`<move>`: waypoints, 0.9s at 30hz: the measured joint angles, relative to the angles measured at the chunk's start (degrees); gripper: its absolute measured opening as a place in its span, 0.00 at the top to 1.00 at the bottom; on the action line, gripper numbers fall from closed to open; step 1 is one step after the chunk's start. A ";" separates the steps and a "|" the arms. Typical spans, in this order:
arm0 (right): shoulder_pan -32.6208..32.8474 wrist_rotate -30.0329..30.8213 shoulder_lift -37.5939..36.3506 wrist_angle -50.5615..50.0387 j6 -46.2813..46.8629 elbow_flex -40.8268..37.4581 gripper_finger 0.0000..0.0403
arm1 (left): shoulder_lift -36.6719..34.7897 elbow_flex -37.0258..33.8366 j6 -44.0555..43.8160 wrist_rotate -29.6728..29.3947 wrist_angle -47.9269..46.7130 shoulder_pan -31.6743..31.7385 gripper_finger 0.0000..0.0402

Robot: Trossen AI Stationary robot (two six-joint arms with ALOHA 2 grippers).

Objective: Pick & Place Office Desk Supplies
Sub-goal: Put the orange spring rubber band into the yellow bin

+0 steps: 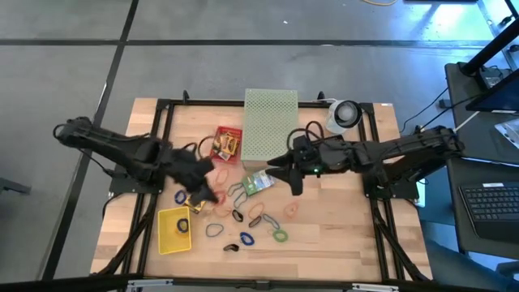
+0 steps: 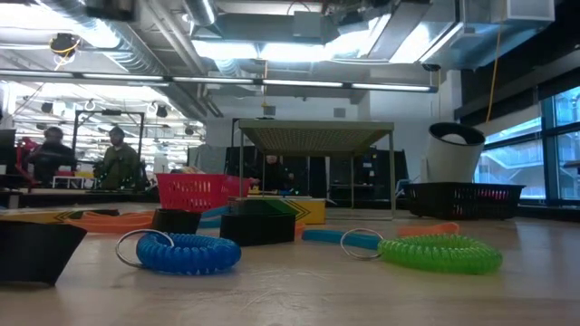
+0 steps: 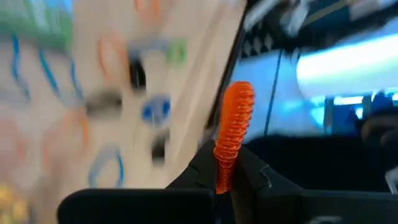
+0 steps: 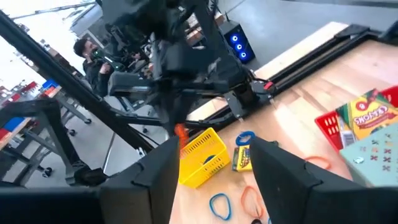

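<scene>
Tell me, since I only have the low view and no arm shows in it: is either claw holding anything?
Observer: Yes. The left claw is shut on an orange coiled band.
Operator: Where over the table is it?
Observer: In the high view it is on the table's left half, just beyond the far corner of the yellow basket, not over it.
Operator: And the other one?
Observer: The right claw is open and empty, near the table's middle.
</scene>
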 joint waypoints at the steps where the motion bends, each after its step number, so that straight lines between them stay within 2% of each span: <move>1: -0.05 -0.07 -0.39 -0.23 -0.56 0.00 0.53 | -0.06 0.56 -1.73 0.05 -2.47 -2.15 0.97; 8: -0.15 -0.17 -1.98 -3.02 -2.48 0.00 0.59 | 4.49 3.84 -14.77 -0.68 -23.11 -17.63 0.97; 12: -0.15 -0.13 -1.99 -4.24 -2.67 0.00 0.61 | 8.71 3.86 -18.13 -2.13 -26.89 -22.76 0.97; 22: -0.12 -0.21 -1.97 -4.70 -3.59 0.00 0.66 | 20.72 3.90 -13.73 -1.61 -27.55 -24.11 0.97; 27: 0.35 -0.76 -1.97 -4.70 -2.83 0.00 0.67 | 26.81 3.90 -9.87 1.57 -28.95 -24.52 0.97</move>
